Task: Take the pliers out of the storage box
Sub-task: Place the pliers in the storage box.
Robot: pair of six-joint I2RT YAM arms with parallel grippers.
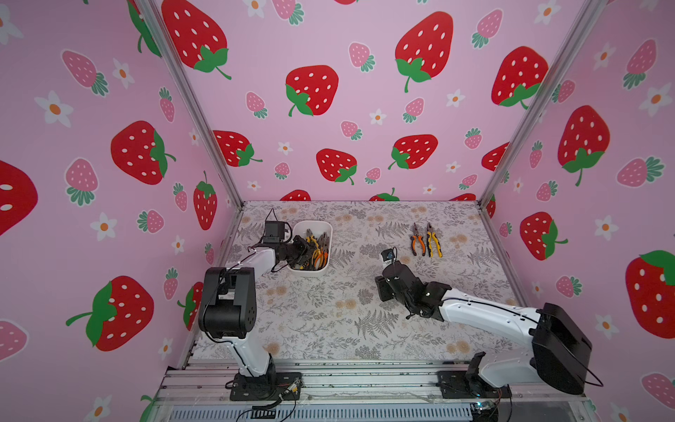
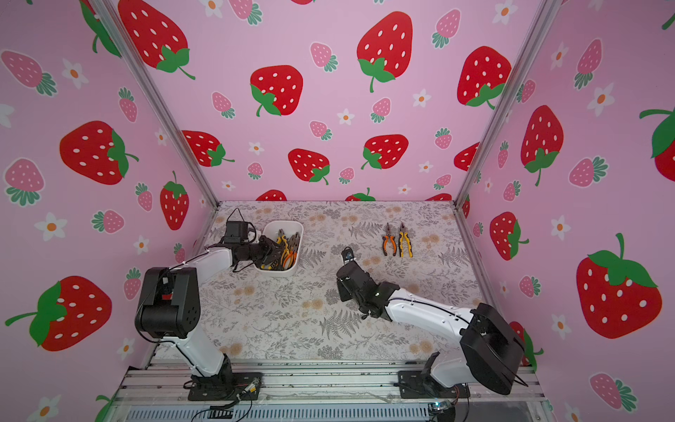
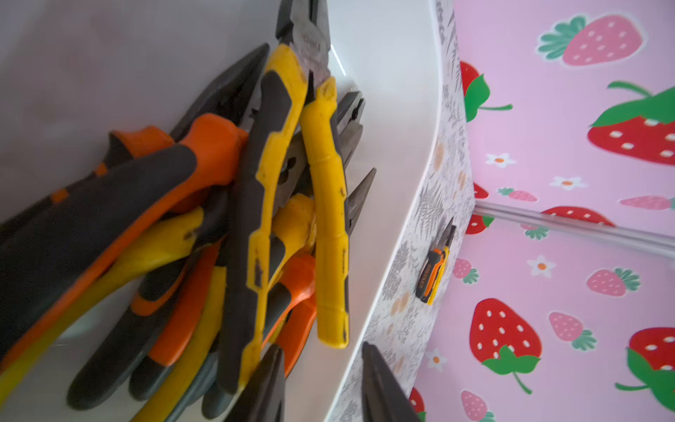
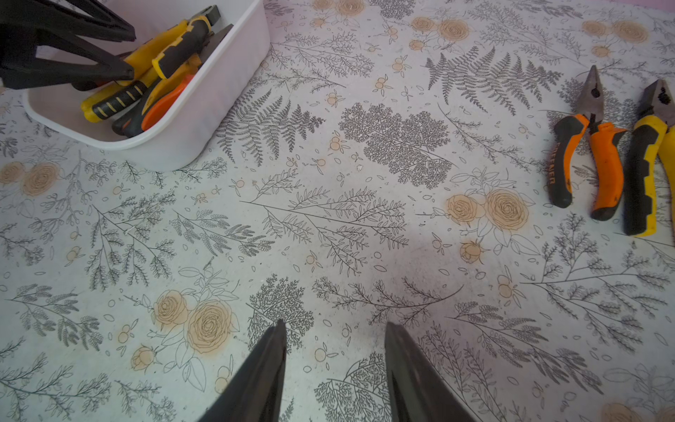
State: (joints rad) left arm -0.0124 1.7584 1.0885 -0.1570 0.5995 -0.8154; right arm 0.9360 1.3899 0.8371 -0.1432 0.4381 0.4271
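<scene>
The storage box (image 1: 314, 225) sits at the far left of the table (image 1: 347, 314), with a heap of pliers (image 1: 318, 245) inside. The left gripper (image 4: 134, 55) hangs over that heap, fingers apart, nothing clamped between them. Two more pliers (an orange-handled pair (image 1: 418, 242) just beside a yellow-handled pair (image 1: 434, 242)) lie at the far right. The right gripper (image 4: 335, 324) hovers mid-table, likewise spread and empty.

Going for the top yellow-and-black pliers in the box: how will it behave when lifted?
The yellow-and-black pliers probably feels rigid and heavy for its size: metal head, thick grips. It lies across other pliers in the storage box, so neighbours may drag. Its handles stand apart, so squeezing may pivot them shut.
</scene>
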